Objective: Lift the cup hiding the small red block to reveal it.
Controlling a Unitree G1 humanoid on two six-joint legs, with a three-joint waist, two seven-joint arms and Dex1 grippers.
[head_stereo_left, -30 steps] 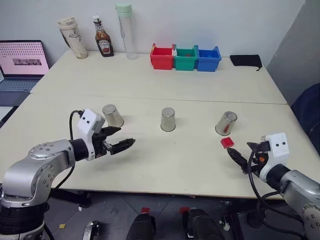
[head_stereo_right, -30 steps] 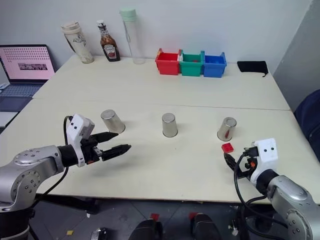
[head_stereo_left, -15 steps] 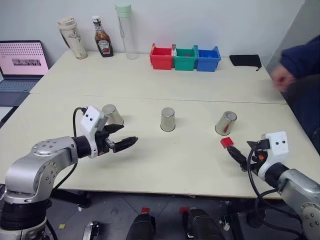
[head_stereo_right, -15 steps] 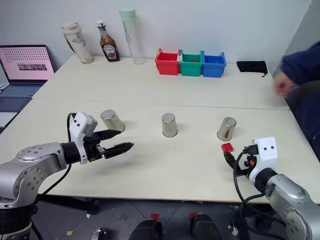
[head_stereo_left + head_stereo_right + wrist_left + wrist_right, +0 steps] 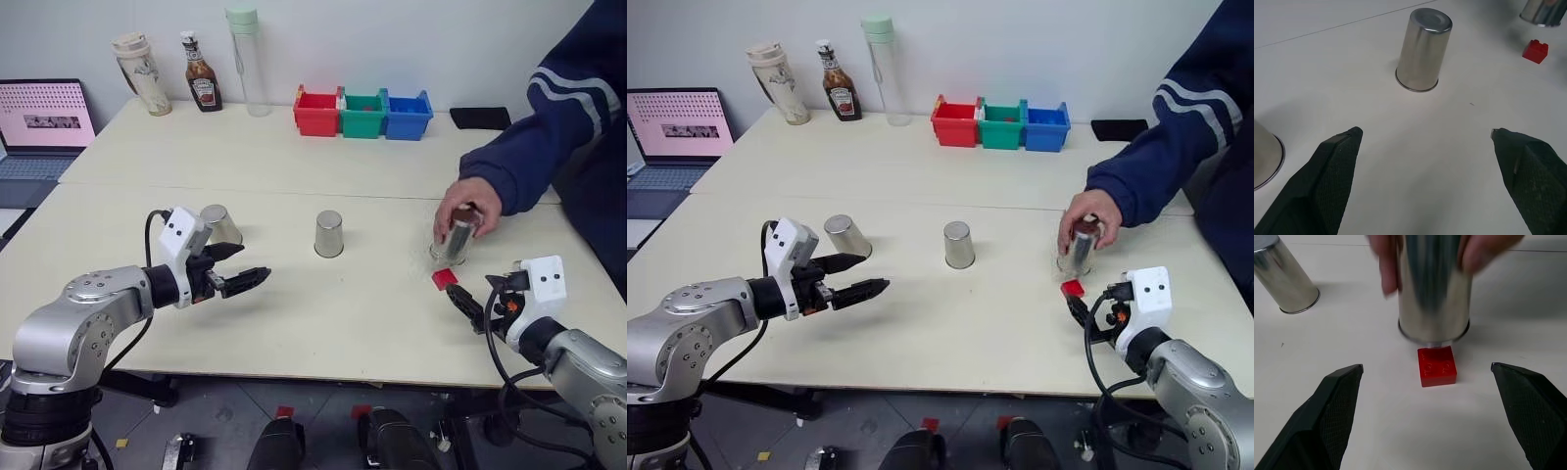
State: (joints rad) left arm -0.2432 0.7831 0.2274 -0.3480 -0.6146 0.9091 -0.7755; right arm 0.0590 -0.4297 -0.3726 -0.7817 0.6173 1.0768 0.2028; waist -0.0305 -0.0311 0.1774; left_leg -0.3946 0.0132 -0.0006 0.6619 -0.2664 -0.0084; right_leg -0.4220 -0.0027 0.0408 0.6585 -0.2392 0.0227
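Block: small flat bright-red square block (image 5: 1437,366) lies bare on the pale table (image 5: 323,323), just in front of the rim of the shiny metal cup (image 5: 1434,298) under a person's hand (image 5: 468,204).
Left gripper (image 5: 245,266): fingers spread wide, empty.
Right gripper (image 5: 1427,418): wide apart, empty, facing block.
Advice: wait clear of the hand; approach only once the block is covered.

Bright even light, person's hand (image 5: 1400,254) blurred

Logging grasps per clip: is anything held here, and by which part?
Neither end effector, left or right, holds anything; a person's hand grips the right-hand cup by its top.
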